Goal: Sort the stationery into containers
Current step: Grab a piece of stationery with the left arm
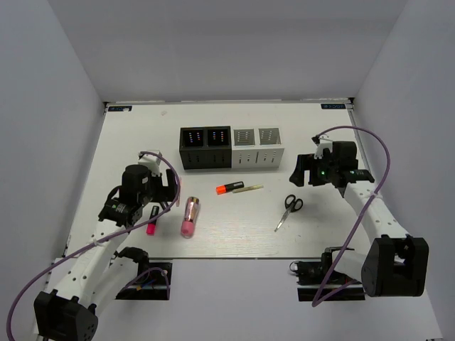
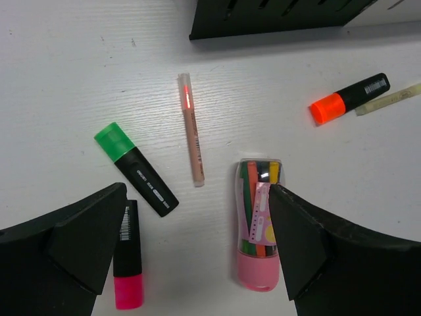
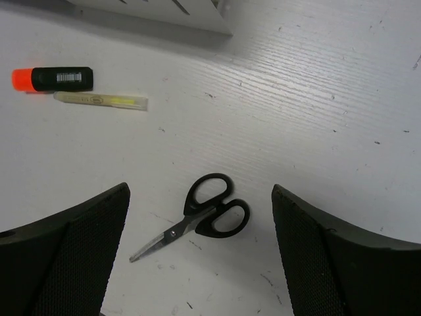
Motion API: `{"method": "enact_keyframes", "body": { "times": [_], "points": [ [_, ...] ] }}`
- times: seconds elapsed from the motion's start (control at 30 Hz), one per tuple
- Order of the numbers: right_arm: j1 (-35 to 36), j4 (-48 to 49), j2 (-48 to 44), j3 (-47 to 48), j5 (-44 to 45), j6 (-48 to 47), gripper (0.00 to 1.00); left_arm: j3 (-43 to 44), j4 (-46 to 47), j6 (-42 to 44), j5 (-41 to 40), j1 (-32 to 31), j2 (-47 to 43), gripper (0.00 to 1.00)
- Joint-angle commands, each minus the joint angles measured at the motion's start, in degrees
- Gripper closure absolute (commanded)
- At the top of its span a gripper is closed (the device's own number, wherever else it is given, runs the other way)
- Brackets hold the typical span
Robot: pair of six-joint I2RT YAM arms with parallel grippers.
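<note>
The containers [image 1: 229,148], two black and two white cups in a row, stand at the table's middle back. My left gripper [image 1: 168,190] is open and empty above the table. In the left wrist view it [image 2: 196,214] hangs over a pink tube [image 2: 259,224], a pink-capped marker [image 2: 127,257], a green-capped marker [image 2: 135,169] and a thin pink stick [image 2: 191,130]. My right gripper [image 1: 298,172] is open and empty; in the right wrist view it [image 3: 200,192] hangs above the black-handled scissors [image 3: 204,214]. An orange-capped marker [image 1: 229,187] and a yellowish stick [image 1: 249,189] lie mid-table.
The black cups' base [image 2: 276,16] shows at the top of the left wrist view, and the white cups' base [image 3: 158,13] at the top of the right wrist view. Grey walls enclose the table on three sides. Cables loop off both arms.
</note>
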Motion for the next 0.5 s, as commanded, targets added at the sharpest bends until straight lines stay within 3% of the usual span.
{"method": "enact_keyframes", "body": {
  "times": [0.0,0.13,0.23,0.37,0.4,0.43,0.47],
  "points": [
    [-0.41,1.34,-1.74,1.94,-1.90,-1.46,0.10,-0.39,1.02,0.63,3.65,0.12,-0.81,0.00],
    [-0.50,-0.75,-2.36,1.85,-3.65,-6.36,0.10,-0.66,1.46,0.81,5.23,0.12,-1.07,0.00],
    [-0.76,-5.58,-3.06,2.21,-10.14,-14.34,0.10,-0.66,1.73,0.81,6.29,0.12,-0.98,0.00],
    [-0.94,-6.47,-4.12,1.32,-13.86,-17.46,0.10,-0.66,1.81,0.98,7.87,0.04,-0.37,0.08],
    [-0.94,-6.39,-4.03,1.50,-13.94,-17.72,0.10,-0.75,1.99,1.07,8.75,-0.31,-0.11,0.13],
    [-0.85,-6.74,-3.94,1.50,-14.37,-17.99,0.10,-0.66,2.16,1.25,9.36,-0.40,0.16,0.31],
    [-0.94,-7.44,-3.77,1.94,-15.34,-18.95,0.10,-0.49,2.17,1.68,11.02,-1.10,1.46,0.43]
  ]
}}
